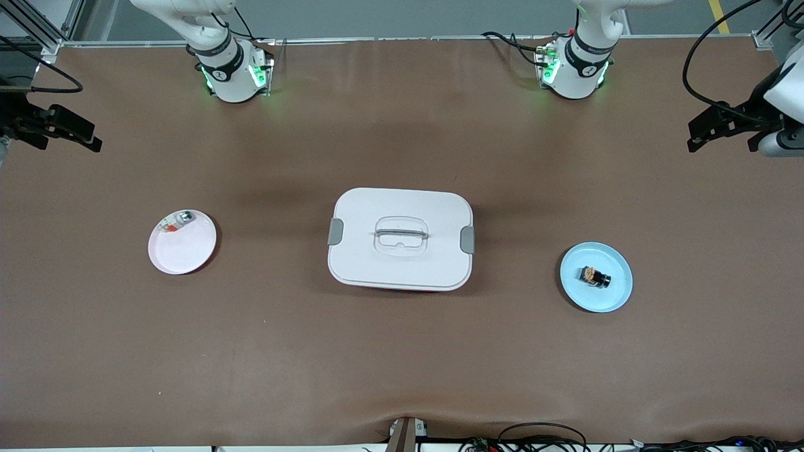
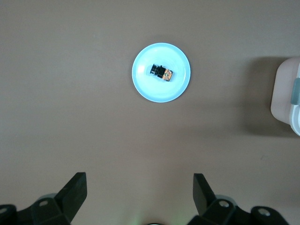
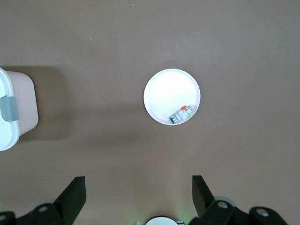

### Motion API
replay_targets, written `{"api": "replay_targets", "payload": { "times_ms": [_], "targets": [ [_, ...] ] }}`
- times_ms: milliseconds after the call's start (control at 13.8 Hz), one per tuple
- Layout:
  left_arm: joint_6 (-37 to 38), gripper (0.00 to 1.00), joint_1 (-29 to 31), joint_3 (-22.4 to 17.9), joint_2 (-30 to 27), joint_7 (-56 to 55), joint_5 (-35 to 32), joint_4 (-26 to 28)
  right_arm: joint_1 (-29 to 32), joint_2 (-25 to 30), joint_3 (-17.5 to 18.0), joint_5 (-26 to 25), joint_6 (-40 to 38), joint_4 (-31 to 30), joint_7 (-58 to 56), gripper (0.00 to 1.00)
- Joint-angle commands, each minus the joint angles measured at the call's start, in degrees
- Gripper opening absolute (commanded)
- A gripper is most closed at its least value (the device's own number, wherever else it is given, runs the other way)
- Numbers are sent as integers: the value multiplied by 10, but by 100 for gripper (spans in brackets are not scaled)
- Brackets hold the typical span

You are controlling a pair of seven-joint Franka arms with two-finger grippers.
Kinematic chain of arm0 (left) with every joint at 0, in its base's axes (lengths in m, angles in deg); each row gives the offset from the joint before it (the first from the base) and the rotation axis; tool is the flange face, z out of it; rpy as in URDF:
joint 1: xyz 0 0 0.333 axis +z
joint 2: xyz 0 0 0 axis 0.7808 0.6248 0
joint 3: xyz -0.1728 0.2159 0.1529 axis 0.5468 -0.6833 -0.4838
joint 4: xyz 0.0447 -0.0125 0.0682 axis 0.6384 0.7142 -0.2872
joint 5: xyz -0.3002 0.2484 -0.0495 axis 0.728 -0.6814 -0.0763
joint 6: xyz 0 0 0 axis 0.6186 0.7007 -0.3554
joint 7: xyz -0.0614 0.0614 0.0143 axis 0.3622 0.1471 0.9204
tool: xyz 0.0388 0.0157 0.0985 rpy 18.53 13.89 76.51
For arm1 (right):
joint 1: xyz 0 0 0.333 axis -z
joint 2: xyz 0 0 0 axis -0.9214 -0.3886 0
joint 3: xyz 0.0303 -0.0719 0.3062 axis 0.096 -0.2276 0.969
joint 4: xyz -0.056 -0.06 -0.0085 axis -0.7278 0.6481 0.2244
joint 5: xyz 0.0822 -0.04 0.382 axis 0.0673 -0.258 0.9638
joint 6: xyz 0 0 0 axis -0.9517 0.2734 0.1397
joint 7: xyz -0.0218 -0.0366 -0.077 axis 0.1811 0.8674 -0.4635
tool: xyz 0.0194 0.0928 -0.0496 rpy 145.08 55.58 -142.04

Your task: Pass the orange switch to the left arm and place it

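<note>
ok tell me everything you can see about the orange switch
The orange switch is a tiny blocky part, mostly black, with an orange band at one end. It lies on its side, near the middle of the round light-blue plate, toward the left arm's end of the table. Only the plate touches it. It sits well apart from the white box, and no tool is holding it.

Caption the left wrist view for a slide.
Open left gripper above the table, orange switch on blue plate, box at frame edge.
</note>
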Motion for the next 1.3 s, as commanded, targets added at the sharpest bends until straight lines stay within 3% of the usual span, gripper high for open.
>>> {"api": "replay_targets", "payload": {
  "times_ms": [0, 217, 1227],
  "targets": [
    [-4, 100, 0, 11, -26, -15, 14, 21, 12, 1, 9, -8, -6, 4, -10, 100],
    [-1, 100, 29, 53, -27, -43, 24, 21, 13, 1, 8, -9, -5, 5, -10, 100],
    [5, 100, 39, 56, -12, -48, 21, 11, 12, 0, 9, -9, -5, 9, -9, 100]
  ]
}}
